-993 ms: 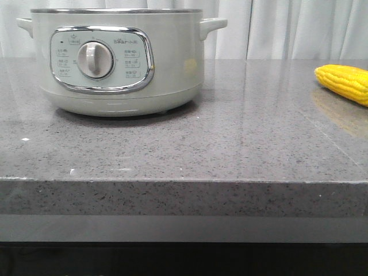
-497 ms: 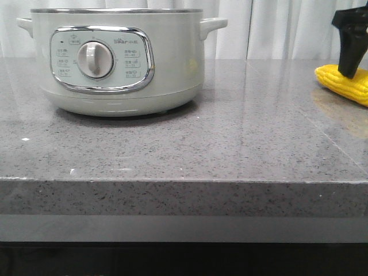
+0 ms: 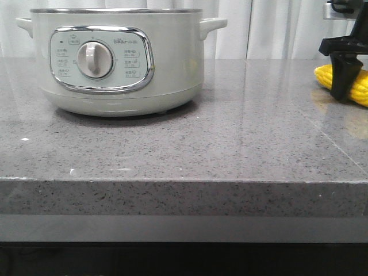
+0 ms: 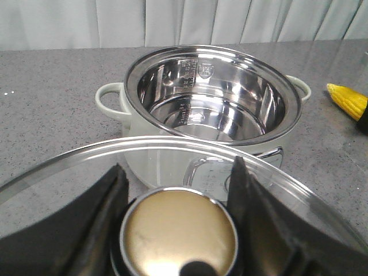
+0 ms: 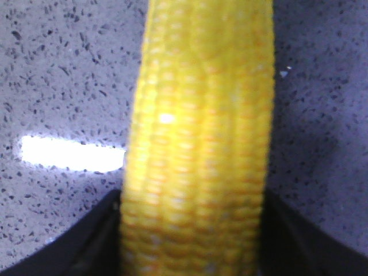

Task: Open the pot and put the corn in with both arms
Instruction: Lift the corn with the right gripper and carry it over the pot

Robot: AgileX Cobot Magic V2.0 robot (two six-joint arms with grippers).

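Corn (image 3: 361,86) is shown lying on the bench (image 3: 230,138) at the far right, well apart from the pot (image 3: 115,60), which stands at the left with its steel bowl uncovered in the left wrist view. The right gripper (image 3: 344,86) is lowered over the cob; in the right wrist view the dark fingers (image 5: 86,241) are seen on either side of the cob, spread about as wide as it is, but whether they press on it cannot be told. The left gripper (image 4: 178,201) is held above and short of the pot, its fingers (image 4: 103,201) closed on the brass knob (image 4: 179,233) of the glass lid (image 4: 57,167), so the opening step is judged done.

The step in hand is judged to be the grasp of the corn. For a sound grasp, the cob should be kept centred between the fingers and taken across its thick middle, not its tapered end, since a round, ridged body may roll or swivel when pinched off-centre. The lid should be kept clear of the pot mouth so that room is left for the right arm to approach over the rim (image 4: 213,52).
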